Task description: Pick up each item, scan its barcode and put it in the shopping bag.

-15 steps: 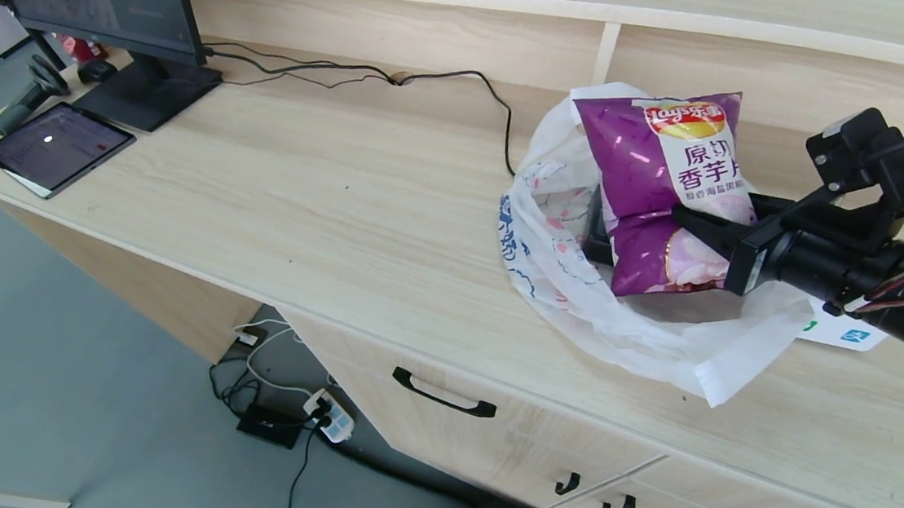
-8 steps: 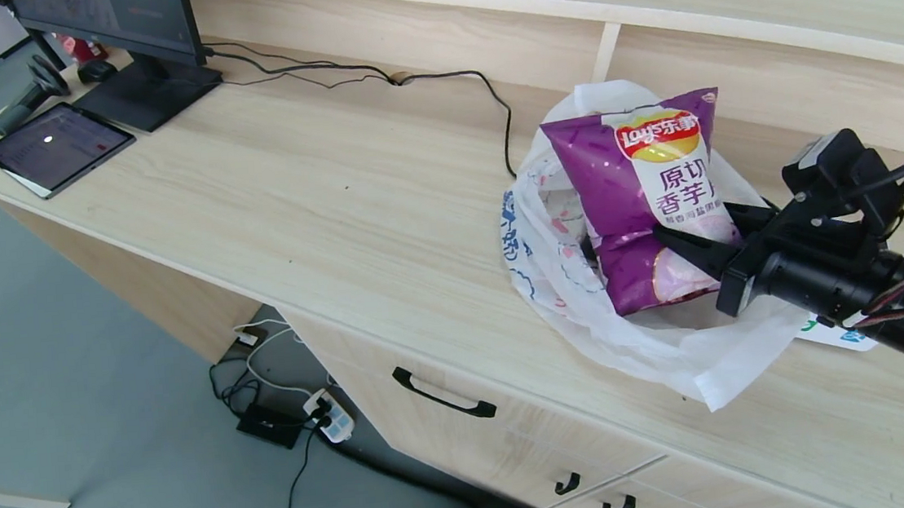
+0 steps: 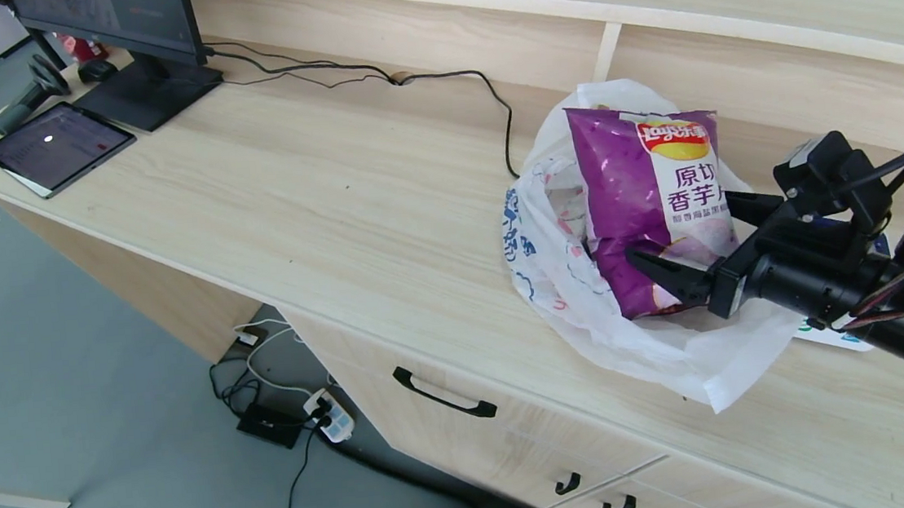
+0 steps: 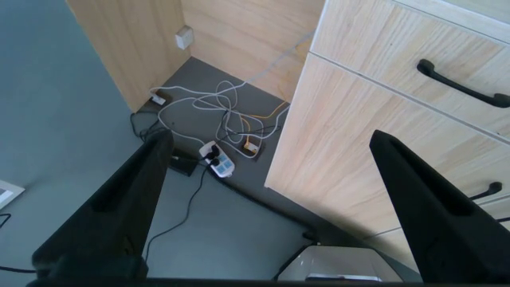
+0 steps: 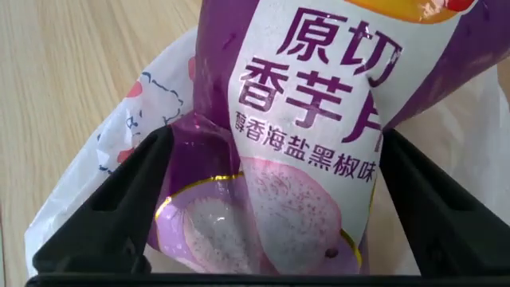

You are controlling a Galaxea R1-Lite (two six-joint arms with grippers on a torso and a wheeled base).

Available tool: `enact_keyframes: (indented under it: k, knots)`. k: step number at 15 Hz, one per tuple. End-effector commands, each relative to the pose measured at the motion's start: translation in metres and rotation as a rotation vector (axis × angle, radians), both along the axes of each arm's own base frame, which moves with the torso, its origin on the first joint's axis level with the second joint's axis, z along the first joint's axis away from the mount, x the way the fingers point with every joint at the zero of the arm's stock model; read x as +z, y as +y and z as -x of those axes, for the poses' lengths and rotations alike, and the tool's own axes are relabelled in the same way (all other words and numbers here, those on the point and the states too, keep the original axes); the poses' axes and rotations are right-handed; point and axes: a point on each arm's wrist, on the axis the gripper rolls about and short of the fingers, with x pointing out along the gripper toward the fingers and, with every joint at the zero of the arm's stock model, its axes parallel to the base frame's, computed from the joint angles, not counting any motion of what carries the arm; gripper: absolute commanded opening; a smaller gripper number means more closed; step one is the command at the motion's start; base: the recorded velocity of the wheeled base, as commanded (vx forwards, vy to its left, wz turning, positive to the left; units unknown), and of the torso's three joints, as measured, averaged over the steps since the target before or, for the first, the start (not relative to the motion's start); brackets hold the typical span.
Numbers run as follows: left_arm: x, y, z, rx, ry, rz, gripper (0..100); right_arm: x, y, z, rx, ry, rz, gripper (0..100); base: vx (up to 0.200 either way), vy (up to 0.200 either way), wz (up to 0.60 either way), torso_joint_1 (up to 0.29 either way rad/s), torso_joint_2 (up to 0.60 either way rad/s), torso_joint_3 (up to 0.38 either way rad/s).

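As the open right gripper (image 3: 683, 227) flanks it, the chip packet (image 3: 634, 181) sits in the shopping bag (image 3: 542, 234).

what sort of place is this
Likely a shop checkout: a wooden counter with a monitor, tablet and handheld scanner at one end, and a shopping bag holding a purple crisp packet.

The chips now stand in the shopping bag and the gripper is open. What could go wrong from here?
1. The chip bag stands well above the rim of the shopping bag, so it may tip out.
2. The right gripper is open with a finger on each side of the chip bag; pulling back could catch it or the thin plastic and drag both.
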Motion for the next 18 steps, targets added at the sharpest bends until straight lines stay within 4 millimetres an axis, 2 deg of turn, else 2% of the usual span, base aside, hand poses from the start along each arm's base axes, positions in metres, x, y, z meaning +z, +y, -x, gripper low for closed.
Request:
enact_keyframes:
  k: [1, 5, 7, 8, 10, 14, 18]
  knots:
    - [0.0, 0.0, 0.0, 0.0, 0.0, 0.0, 100, 0.003, -0.001, 0.0, -0.004, -0.014, -0.004, 100, 0.0, 0.0, 0.0, 0.0, 0.0, 0.0]
    - [0.0, 0.0, 0.0, 0.001, -0.001, 0.0, 100, 0.013, -0.005, 0.009, -0.019, -0.065, -0.02, 100, 0.0, 0.0, 0.0, 0.0, 0.0, 0.0]
    - [0.0, 0.0, 0.0, 0.0, -0.001, 0.0, 100, 0.028, -0.01, 0.024, -0.049, -0.123, -0.045, 100, 0.0, 0.0, 0.0, 0.0, 0.0, 0.0]
    - [0.0, 0.0, 0.0, 0.0, 0.0, 0.0, 100, 0.03, -0.011, 0.03, -0.058, -0.13, -0.049, 100, 0.0, 0.0, 0.0, 0.0, 0.0, 0.0]
    - [0.0, 0.0, 0.0, 0.0, 0.0, 0.0, 100, 0.031, -0.017, 0.054, -0.072, -0.144, -0.059, 100, 0.0, 0.0, 0.0, 0.0, 0.0, 0.0]
    - [0.0, 0.0, 0.0, 0.0, 0.0, -0.003, 100, 0.021, -0.027, 0.087, -0.074, -0.119, -0.061, 100, 0.0, 0.0, 0.0, 0.0, 0.0, 0.0]
    - [0.0, 0.0, 0.0, 0.0, 0.002, -0.003, 100, -0.014, -0.033, 0.121, -0.035, -0.017, -0.026, 100, 0.0, 0.0, 0.0, 0.0, 0.0, 0.0]
